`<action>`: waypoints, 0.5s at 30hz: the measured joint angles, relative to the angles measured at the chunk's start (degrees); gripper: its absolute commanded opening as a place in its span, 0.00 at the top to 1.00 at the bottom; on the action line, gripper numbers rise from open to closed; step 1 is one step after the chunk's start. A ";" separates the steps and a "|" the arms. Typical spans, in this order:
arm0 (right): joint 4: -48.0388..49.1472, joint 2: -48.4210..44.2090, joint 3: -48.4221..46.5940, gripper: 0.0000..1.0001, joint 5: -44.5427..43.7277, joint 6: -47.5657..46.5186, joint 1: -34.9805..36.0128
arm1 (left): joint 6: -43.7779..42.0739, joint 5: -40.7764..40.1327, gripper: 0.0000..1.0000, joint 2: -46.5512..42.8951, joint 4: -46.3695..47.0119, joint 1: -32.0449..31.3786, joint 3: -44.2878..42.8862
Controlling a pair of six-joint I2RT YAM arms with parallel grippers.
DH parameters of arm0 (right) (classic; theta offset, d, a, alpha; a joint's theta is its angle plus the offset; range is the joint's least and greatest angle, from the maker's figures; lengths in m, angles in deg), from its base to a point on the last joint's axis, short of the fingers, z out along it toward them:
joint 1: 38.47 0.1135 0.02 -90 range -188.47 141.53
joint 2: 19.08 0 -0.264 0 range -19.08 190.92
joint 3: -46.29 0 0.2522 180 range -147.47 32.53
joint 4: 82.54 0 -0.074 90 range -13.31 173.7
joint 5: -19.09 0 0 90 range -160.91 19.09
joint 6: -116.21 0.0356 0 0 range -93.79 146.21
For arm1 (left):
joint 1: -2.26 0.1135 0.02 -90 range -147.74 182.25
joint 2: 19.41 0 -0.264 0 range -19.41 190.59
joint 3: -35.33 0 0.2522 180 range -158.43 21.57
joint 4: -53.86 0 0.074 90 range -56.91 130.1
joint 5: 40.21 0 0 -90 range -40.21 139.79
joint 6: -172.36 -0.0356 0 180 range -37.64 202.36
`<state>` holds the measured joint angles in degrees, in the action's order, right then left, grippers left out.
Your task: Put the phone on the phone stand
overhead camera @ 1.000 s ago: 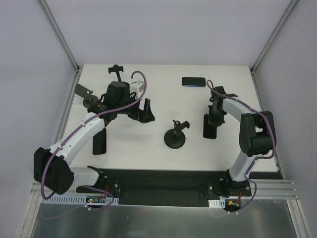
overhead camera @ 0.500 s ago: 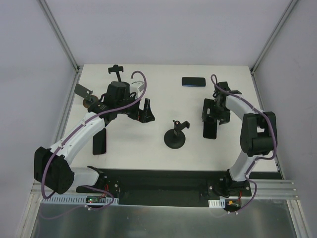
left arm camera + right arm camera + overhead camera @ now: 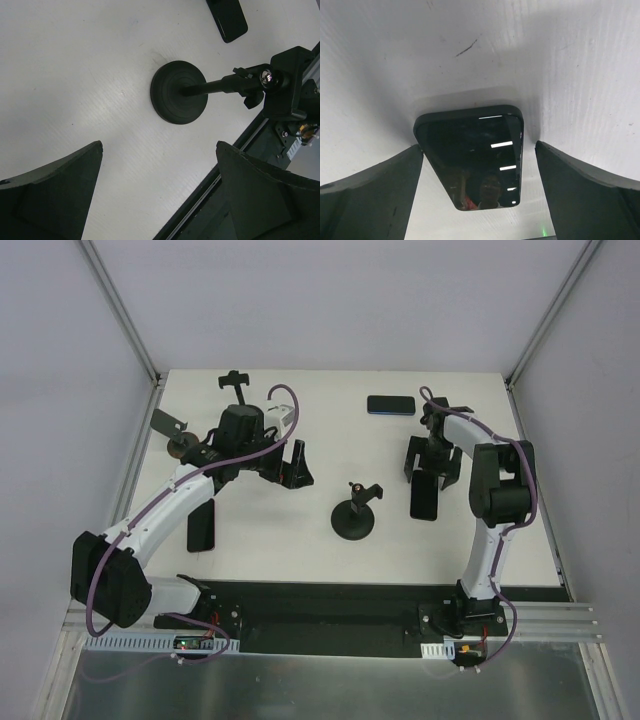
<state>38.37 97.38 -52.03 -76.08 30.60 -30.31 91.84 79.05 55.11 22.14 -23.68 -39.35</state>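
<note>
My right fingers (image 3: 370, 195) are standing wide apart, gripping nothing, with one on either side of the end of the phone (image 3: 472, 155). The phone is lying flat, screen up, on the white table (image 3: 570, 60). From overhead, the right gripper (image 3: 432, 462) is hovering over the phone's 12 o'clock end, and the phone stand (image 3: 354, 515) is sitting apart at about the phone's 9 o'clock. The left gripper (image 3: 290, 465) is also gaping and empty, hanging at the stand's 10 o'clock, and its wrist camera is looking down on the stand's round base.
</note>
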 measured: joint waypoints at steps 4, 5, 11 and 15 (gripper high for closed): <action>0.04 -0.42 1.03 0.16 0.74 0.70 0.02 | -0.04 -0.11 0.06 0.22 -0.37 -0.02 0.00; 0.04 -0.61 1.38 0.17 1.11 0.83 0.02 | -0.04 -0.28 0.05 0.22 -0.39 -0.02 0.00; -0.13 -0.70 1.64 0.18 1.53 0.70 0.22 | -0.07 -0.81 0.06 0.59 -0.63 -0.22 0.00; 0.42 -1.31 2.54 0.29 1.55 -0.48 0.52 | -0.11 -0.90 0.06 0.81 -0.94 -0.39 -0.02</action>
<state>38.79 96.07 -49.49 -74.53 30.12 -29.79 91.73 78.15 55.92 21.20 -24.07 -39.37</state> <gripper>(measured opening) 0.774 0.945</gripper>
